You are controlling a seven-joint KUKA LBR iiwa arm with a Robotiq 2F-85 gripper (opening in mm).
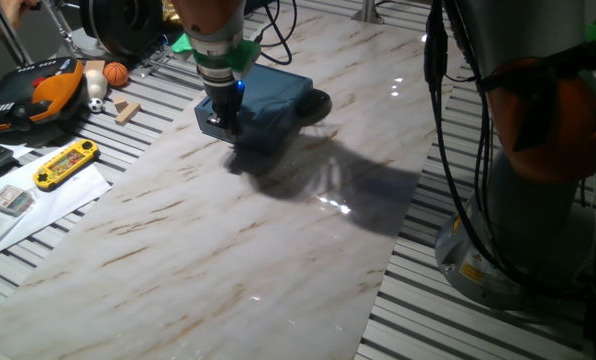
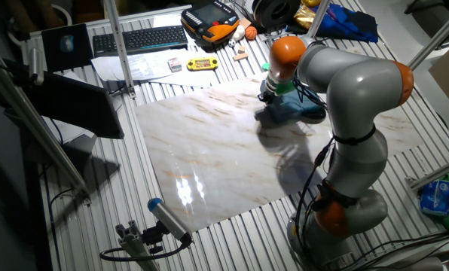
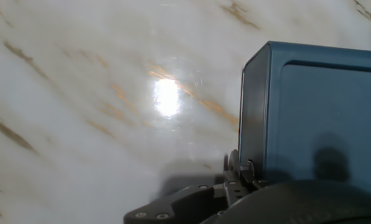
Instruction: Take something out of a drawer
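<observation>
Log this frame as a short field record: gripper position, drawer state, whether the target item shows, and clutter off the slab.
gripper: low at the front of the dark blue box, fingers at its lower corner; gripper shut
drawer: looks closed; knob not visible
stick-like item: not visible in any view
surface: marble slab
clutter beside the slab: yellow handheld game, small orange ball, keyboard

Well off to the side of your tool, a yellow handheld game (image 1: 66, 163) lies beside white paper sheets (image 1: 38, 205), past the marble tabletop's (image 1: 228, 260) edge. Farther back you'll find a small basketball (image 1: 116, 73), a black-and-white ball (image 1: 96, 103) and a wooden block (image 1: 127, 110) grouped together. A black keyboard (image 2: 138, 39) lies farther still.
</observation>
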